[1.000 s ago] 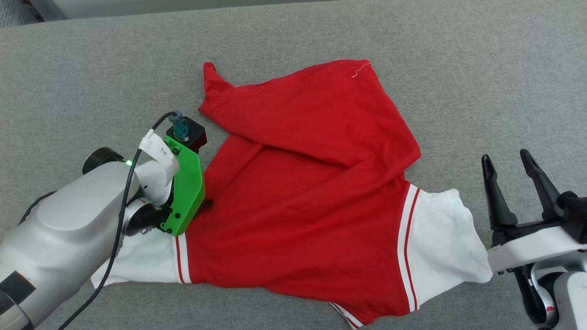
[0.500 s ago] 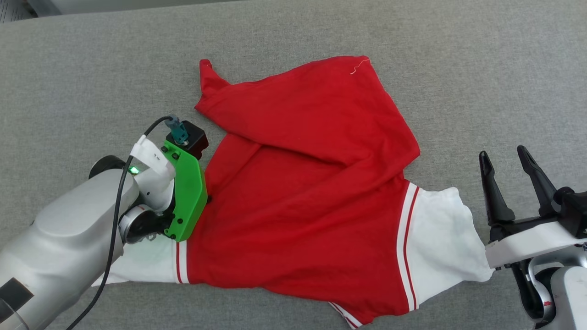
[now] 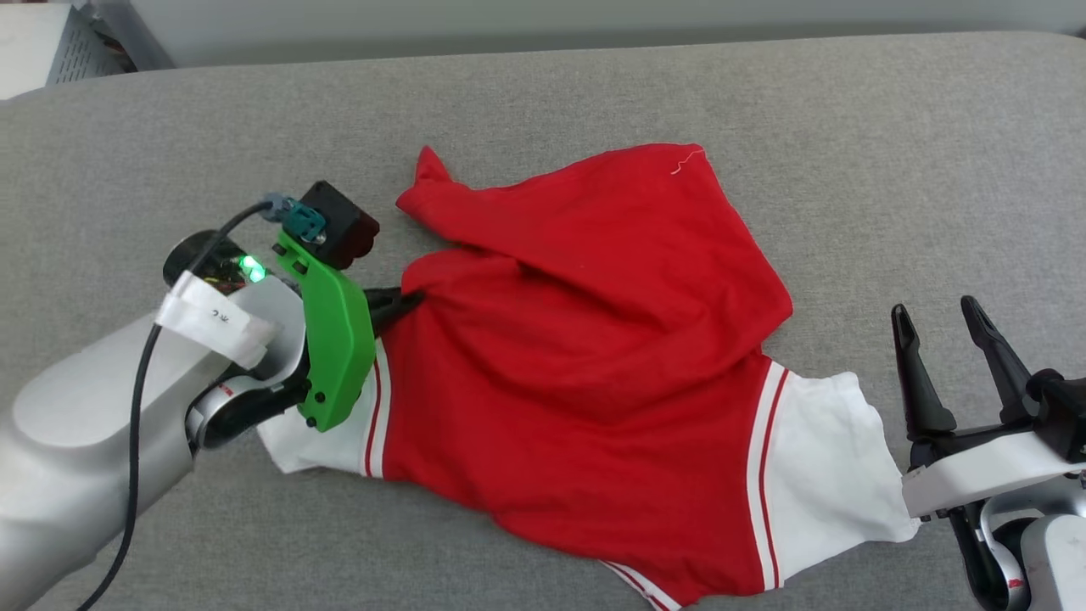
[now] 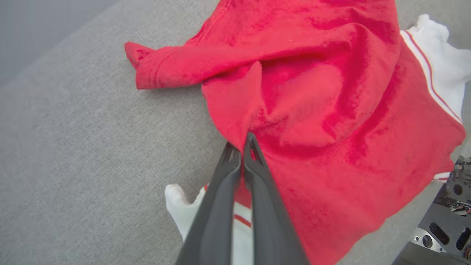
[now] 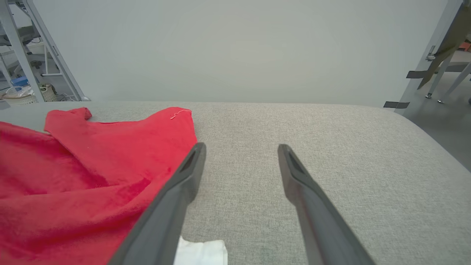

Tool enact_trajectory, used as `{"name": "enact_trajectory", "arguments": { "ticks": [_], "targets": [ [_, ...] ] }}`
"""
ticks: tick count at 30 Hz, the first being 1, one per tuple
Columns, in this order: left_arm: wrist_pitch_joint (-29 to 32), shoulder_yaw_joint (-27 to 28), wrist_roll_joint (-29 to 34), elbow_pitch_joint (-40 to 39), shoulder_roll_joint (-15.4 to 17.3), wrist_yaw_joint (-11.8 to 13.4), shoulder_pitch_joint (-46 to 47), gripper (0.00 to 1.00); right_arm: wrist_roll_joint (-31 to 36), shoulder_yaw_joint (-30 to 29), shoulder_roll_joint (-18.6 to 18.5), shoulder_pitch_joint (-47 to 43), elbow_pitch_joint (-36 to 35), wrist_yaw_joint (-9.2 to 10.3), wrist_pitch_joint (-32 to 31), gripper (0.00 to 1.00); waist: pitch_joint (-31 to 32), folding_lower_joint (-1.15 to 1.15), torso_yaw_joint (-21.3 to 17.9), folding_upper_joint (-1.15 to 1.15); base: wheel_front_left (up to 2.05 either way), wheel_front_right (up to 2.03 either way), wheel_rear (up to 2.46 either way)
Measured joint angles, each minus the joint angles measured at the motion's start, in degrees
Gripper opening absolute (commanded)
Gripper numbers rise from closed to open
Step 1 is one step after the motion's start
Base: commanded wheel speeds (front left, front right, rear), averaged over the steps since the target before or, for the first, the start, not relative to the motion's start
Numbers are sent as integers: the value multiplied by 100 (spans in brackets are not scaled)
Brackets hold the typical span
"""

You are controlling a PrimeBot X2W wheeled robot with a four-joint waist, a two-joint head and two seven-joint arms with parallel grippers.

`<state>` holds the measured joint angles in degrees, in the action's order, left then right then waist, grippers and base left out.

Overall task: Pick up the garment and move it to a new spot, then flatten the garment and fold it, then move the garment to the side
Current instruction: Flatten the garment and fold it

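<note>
The garment point(image 3: 594, 373) is a red shirt with white striped sleeves, lying crumpled on the grey padded surface; no print shows. My left gripper point(image 3: 411, 299) is shut on the garment's left edge, near the left sleeve, and a red fold is pinched and pulled up between the tips point(image 4: 243, 141). The garment point(image 4: 331, 110) stretches away from that pinch. My right gripper point(image 3: 937, 312) stands open at the lower right, just off the white right sleeve point(image 3: 836, 467), with nothing between its fingers point(image 5: 239, 147). The red cloth point(image 5: 92, 165) lies to its left.
The grey padded surface point(image 3: 891, 153) runs wide on all sides of the garment. Its far edge meets a pale wall point(image 5: 235, 48). Metal frames and clutter point(image 5: 22, 73) stand beyond the left corner, and floor with chair legs point(image 5: 441, 81) at the right.
My left gripper has shut on the garment's left edge and lifted it, dragging the left sleeve and nearby cloth inward. The head camera shifted slightly. The right gripper stayed open and still.
</note>
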<state>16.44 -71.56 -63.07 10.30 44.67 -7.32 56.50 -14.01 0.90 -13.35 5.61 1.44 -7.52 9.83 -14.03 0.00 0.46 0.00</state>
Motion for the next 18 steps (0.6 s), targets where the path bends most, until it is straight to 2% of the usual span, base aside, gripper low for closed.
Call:
{"name": "enact_trajectory", "arguments": {
  "ticks": [9,18],
  "targets": [
    [-115,190,245,-198,-4,158,411,0,-48,82,15,9,-38,0,2,100,12,0,-60,0,0,0,0],
    [-318,257,564,988,-577,151,950,0,-55,151,58,284,-47,0,111,100,-442,0,-380,0,0,0,0]
  ]
}}
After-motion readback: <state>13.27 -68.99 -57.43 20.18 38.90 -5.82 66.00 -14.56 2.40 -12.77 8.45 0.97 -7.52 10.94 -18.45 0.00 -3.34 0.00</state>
